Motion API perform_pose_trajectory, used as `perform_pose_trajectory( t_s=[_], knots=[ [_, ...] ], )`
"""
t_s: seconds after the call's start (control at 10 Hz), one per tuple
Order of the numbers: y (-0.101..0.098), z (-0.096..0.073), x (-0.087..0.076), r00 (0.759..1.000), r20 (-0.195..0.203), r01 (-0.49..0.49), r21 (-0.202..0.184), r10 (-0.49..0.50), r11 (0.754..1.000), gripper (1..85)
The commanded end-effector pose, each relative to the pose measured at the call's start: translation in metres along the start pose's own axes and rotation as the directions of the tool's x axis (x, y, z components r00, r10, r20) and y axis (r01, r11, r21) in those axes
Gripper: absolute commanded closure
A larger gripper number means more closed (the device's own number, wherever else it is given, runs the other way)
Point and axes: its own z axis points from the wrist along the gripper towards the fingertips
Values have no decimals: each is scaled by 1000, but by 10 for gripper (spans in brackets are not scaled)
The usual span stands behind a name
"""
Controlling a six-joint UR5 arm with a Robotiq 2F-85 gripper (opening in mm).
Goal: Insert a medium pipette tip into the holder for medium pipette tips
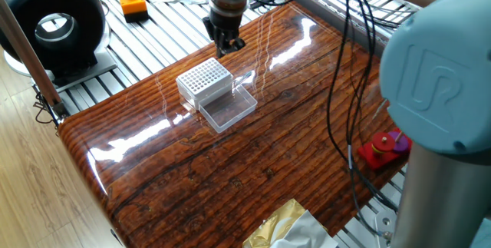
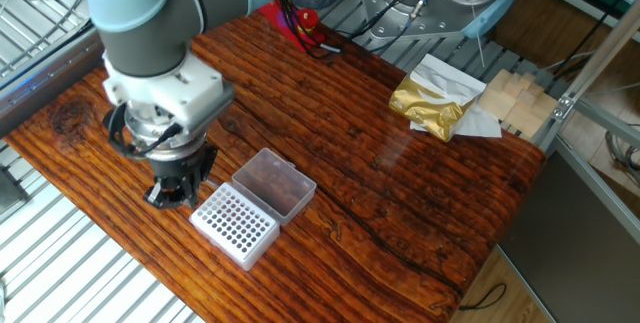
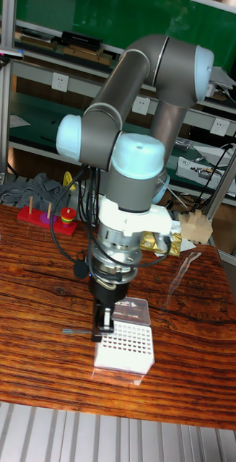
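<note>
One fixed view looks down from high behind the arm's near joint, across the surface [image 1: 230,163] toward the gripper [image 1: 229,44] at the far edge. The other fixed view looks down from the opposite side, gripper [image 2: 175,185] nearest, gold bag [image 2: 428,106] beyond. The tall fixed view stands low and close at the surface's front edge, facing shelving. All three share the holder [image 3: 125,346] and gripper.
</note>
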Motion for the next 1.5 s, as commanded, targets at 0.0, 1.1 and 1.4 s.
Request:
perform_pose_trajectory(
  t_s=[0.0,1.1,1.4],
  knots=[
    [14,6,16,1000,-18,-14,22,15,1000,847],
    [63,21,23,999,-14,-43,-67,42,997,847],
    [74,30,26,999,-13,-44,-103,42,994,847]
  ],
)
